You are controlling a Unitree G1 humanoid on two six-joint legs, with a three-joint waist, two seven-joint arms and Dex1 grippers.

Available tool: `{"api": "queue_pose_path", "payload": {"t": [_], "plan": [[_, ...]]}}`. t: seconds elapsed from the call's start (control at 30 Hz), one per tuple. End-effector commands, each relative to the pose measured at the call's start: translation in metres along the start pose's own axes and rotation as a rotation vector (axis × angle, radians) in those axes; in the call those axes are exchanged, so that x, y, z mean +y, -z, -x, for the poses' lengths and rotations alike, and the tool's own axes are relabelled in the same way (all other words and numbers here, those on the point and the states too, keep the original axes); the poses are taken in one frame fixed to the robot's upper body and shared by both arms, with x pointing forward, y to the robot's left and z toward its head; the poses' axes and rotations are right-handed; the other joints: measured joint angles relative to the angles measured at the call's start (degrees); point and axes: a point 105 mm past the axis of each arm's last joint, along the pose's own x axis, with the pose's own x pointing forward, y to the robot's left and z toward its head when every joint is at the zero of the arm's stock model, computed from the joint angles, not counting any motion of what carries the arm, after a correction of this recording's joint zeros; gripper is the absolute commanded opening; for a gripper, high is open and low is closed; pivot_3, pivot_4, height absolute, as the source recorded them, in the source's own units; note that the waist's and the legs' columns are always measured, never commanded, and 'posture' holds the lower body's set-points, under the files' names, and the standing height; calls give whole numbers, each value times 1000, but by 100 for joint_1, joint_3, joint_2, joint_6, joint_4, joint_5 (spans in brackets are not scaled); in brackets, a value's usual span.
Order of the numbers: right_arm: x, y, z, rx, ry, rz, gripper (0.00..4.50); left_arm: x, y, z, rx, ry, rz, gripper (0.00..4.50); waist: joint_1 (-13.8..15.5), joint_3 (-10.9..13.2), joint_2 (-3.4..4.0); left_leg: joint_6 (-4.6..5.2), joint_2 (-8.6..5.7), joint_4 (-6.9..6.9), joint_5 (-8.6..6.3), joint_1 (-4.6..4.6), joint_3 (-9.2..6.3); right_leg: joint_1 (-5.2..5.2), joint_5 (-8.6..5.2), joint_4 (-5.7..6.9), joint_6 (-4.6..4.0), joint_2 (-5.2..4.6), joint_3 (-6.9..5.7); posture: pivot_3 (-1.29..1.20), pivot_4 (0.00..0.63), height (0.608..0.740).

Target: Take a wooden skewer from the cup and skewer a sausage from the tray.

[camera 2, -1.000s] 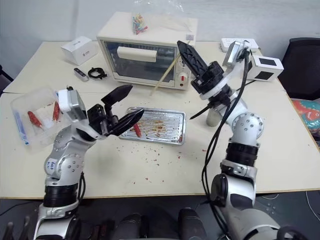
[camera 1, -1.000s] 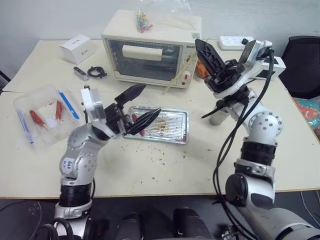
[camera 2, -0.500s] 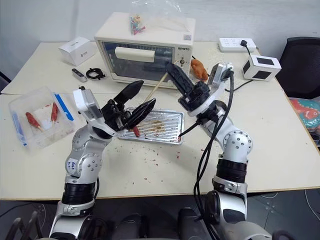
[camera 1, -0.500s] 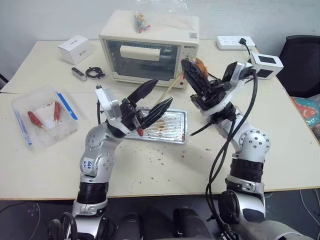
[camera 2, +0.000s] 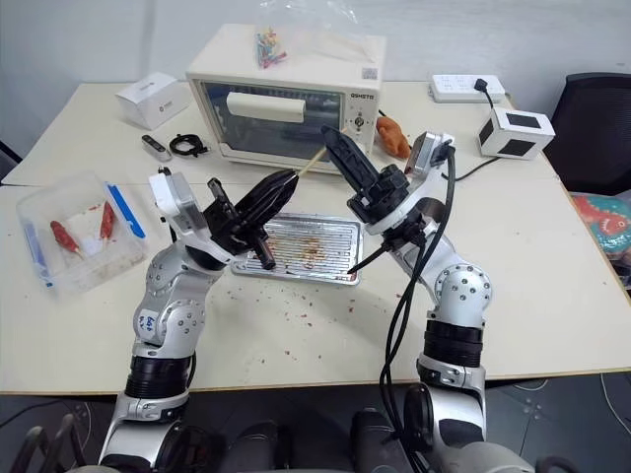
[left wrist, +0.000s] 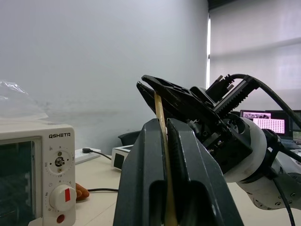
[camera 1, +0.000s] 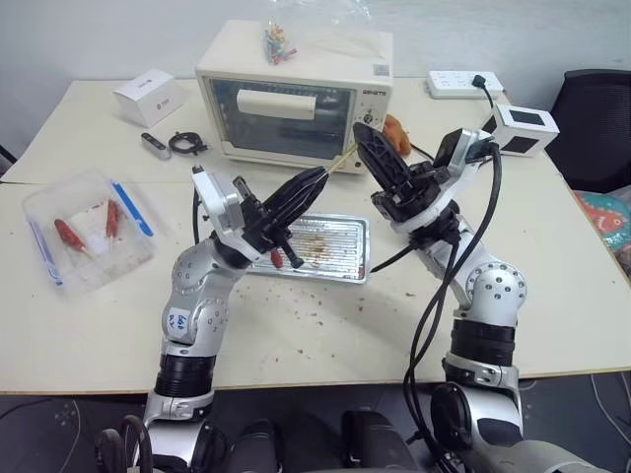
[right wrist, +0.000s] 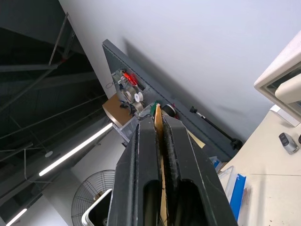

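Observation:
The wooden skewer is held above the table, slanting in front of the oven. My right gripper is shut on its upper part, and the stick shows between the fingers in the right wrist view. My left gripper is shut on its lower part; in the left wrist view the skewer runs from my left fingers up into the right ones. Below the left gripper, a red sausage lies at the near left of the crumb-smeared tray. The cup is hidden behind my right arm.
A cream toaster oven stands behind the tray. At the left is a clear plastic container with red sausages and blue side clips. A white box, a power strip and a white-and-black cube sit at the back. A black chair stands at the right.
My left gripper moved right and up to the skewer and closed on it. My right gripper came down and left with the skewer, then stayed still.

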Motion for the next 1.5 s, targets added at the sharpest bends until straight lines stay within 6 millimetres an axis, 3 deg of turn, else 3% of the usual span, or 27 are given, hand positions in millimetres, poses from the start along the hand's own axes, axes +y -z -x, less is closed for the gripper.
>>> {"api": "queue_pose_path", "payload": {"t": [0.03, 0.1, 0.27, 0.4, 0.5, 0.6, 0.77, 0.93, 1.07, 1.3, 1.5], "plan": [[20, 1, -2, 47, -82, 57, 0, 4, -10, -3, -17, -10, -25, 57, 0, 0, 0, 0, 0, 0, 0, 0, 0, 0, 0, 0, 0, 0, 0, 0, 150, 740], [23, 2, 1, 74, -95, 39, 549, 7, -12, -2, -18, -16, -28, 0, 1, 0, 0, 1, -1, 0, 0, 0, 0, 0, 0, -2, 0, -1, 0, 0, 150, 740], [17, -5, 18, 222, -54, 363, 2103, 16, -20, 17, 41, -19, -44, 0, -1, 0, 0, 1, 0, -4, -1, -1, -1, 0, 0, -8, 0, 0, -1, 0, 150, 740], [13, 5, 61, 533, -77, 593, 3469, 24, -24, 54, 155, -46, -39, 0, 3, 0, 0, 1, 2, -15, -2, 0, -2, 2, 0, -21, 0, -3, -3, 0, 150, 740], [8, 3, 106, 726, -91, 768, 4447, 34, -28, 99, 278, -136, -45, 0, -1, 0, 0, 2, 4, -19, -4, -1, -3, 3, 0, -35, 0, -6, -5, 0, 150, 740], [5, -2, 147, 833, -32, 800, 4481, 39, -33, 142, 374, -246, -29, 0, 1, 2, -3, 1, 5, -24, -6, 4, -2, 7, 0, -53, 0, -9, -5, 0, 150, 740], [7, -15, 170, 783, 19, 951, 4481, 41, -37, 196, 455, -403, 33, 0, 9, 3, -5, 5, 2, -13, -6, 41, -2, 44, 0, -48, -1, -18, 0, 0, 150, 740], [-2, -11, 194, 880, 56, 1017, 4481, 39, -41, 217, 482, -463, 53, 0, 22, 3, -5, -1, 6, -19, -9, 50, -11, 59, -1, -61, -5, -20, -5, 0, 150, 740], [-9, -6, 175, 894, 48, 1016, 4481, 38, -40, 219, 493, -474, 55, 0, 8, 3, -5, 0, 5, -17, -10, 51, -8, 59, 0, -59, -6, -25, -4, 0, 150, 740], [-15, 50, 86, 881, -19, 827, 4481, 35, -37, 213, 500, -457, 72, 0, -121, 3, -5, -18, 20, -21, -6, 39, -9, 22, -10, -30, -27, -20, 12, 0, 150, 740], [-55, 84, 25, 934, 155, 835, 4481, 34, -34, 203, 487, -449, 68, 0, -146, 1, -9, -20, 17, -19, -7, 27, -11, 12, -12, -29, -31, -26, 10, 0, 150, 740]]}}
